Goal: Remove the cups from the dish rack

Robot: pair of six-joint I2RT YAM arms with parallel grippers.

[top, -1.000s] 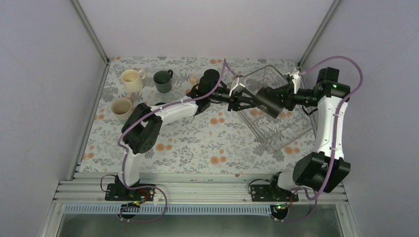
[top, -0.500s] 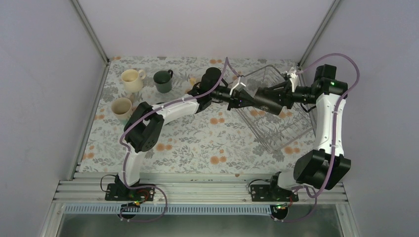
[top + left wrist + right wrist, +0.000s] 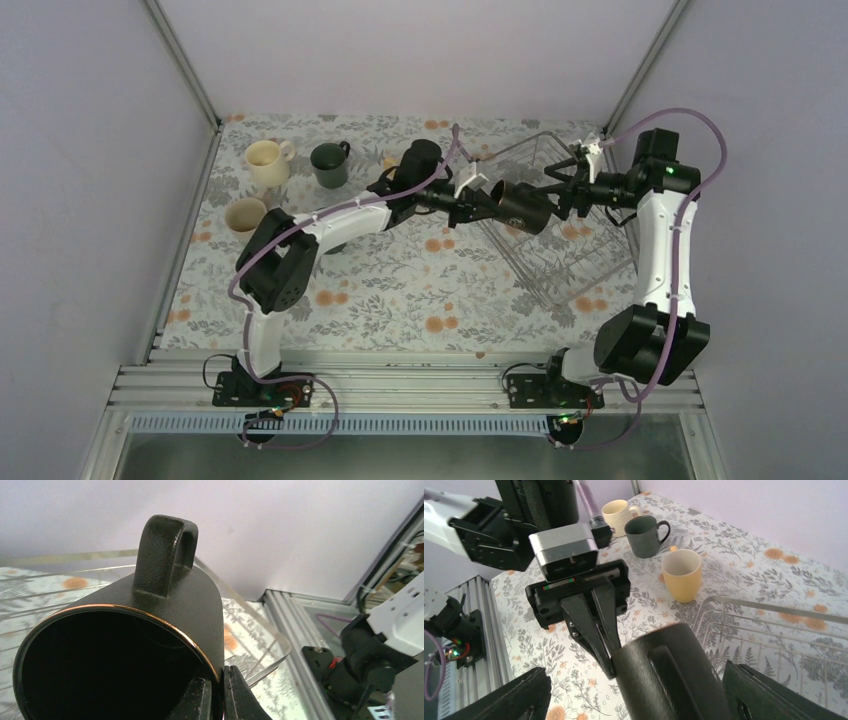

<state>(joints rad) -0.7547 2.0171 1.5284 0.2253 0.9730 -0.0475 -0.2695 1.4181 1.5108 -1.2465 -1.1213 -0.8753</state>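
Observation:
A black cup (image 3: 520, 207) with a gold rim hangs on its side above the left edge of the wire dish rack (image 3: 585, 285). My left gripper (image 3: 478, 200) is shut on the cup's rim (image 3: 218, 677), one finger inside and one outside, with the handle (image 3: 165, 550) pointing up. My right gripper (image 3: 562, 193) stands open around the cup's base (image 3: 669, 675), its fingers (image 3: 499, 700) wide of both sides. No cups show inside the dish rack (image 3: 774, 630). On the table stand a cream cup (image 3: 265, 160), a dark green cup (image 3: 328, 163) and a yellow cup (image 3: 681, 575).
A further pale cup (image 3: 245, 215) stands near the left wall, below the cream one. The left arm (image 3: 340, 215) stretches across the table's middle towards the rack. The right arm's elbow (image 3: 660, 170) is by the rack's right side.
My left gripper has shut on the black cup's rim, and my right gripper has opened and let go of it. The cup has shifted a little to the left.

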